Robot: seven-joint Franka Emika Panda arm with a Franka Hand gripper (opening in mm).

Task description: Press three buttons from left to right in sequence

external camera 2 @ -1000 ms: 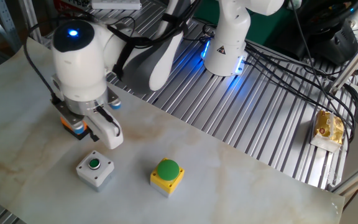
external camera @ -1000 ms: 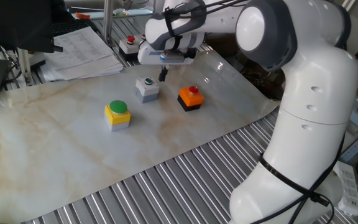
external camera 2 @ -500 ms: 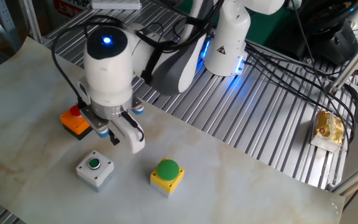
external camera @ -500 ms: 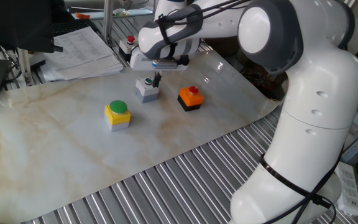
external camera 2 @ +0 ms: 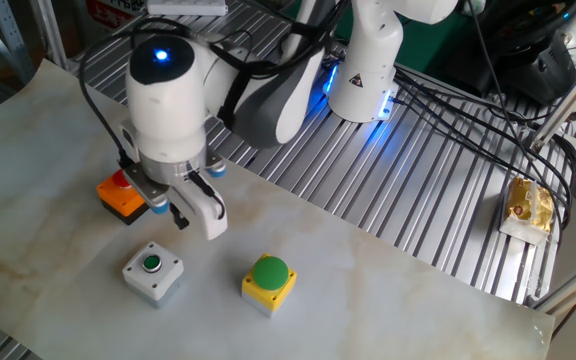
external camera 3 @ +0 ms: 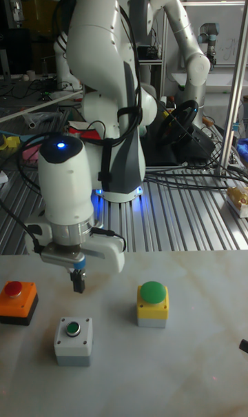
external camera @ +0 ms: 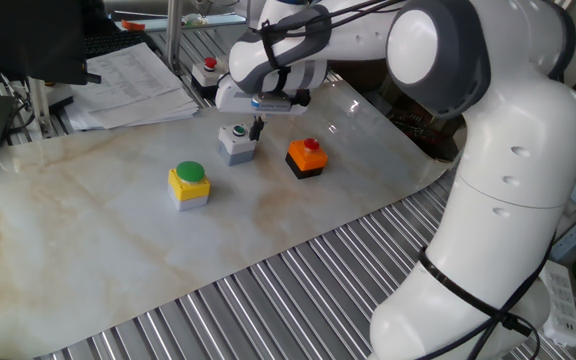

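Three buttons sit in a row on the marble table (external camera: 88, 230), and from where I'm driving I judge the middle press to be the step in hand. My arm (external camera: 468, 150), the biggest thing in every view, arcs over from the far side and hangs its wrist nearly straight down. The gripper (external camera 3: 78, 282) points at the tabletop and hovers just behind the grey button (external camera 3: 72, 340), tips clear of its small green cap; in one fixed view the tips (external camera: 257, 128) sit just beside that box (external camera: 236, 143), at its far edge. The fingers look pressed together into a single dark tip in the tall view, nothing between them.

The yellow button (external camera: 189, 185) with the big green cap lies at the left end, and the orange-black button (external camera: 307, 157) with the red cap at the right, both apart from the tool.

My next move, as I read it, is a short shift to centre the tip over the small green cap, then a straight push down; the cap is small, so an off-centre descent could land on the grey housing instead
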